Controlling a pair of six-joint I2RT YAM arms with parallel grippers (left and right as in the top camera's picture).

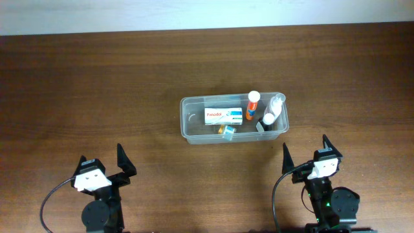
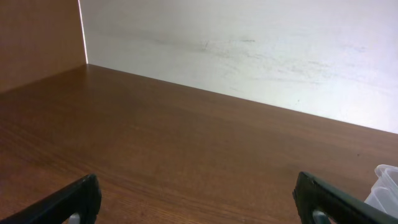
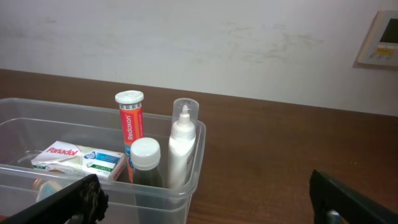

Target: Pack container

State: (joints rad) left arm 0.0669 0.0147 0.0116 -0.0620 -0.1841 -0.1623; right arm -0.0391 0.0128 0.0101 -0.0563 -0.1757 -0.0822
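The clear plastic container (image 1: 187,120) stands at the table's middle, and its rim shows in the right wrist view (image 3: 199,140). Inside lie a white Panadol box (image 1: 223,116), an orange tube with a white cap (image 1: 252,103), a white bottle with a clear cap (image 1: 276,107), a dark bottle with a white cap (image 1: 268,121) and a small teal and orange item (image 1: 227,130). My left gripper (image 1: 103,169) is open and empty at the front left. My right gripper (image 1: 309,157) is open and empty, in front of the container's right end.
A pale wall (image 2: 249,50) runs behind the table's far edge. A white wall panel (image 3: 379,38) hangs at the upper right of the right wrist view. A corner of the container (image 2: 385,186) shows at the right edge of the left wrist view.
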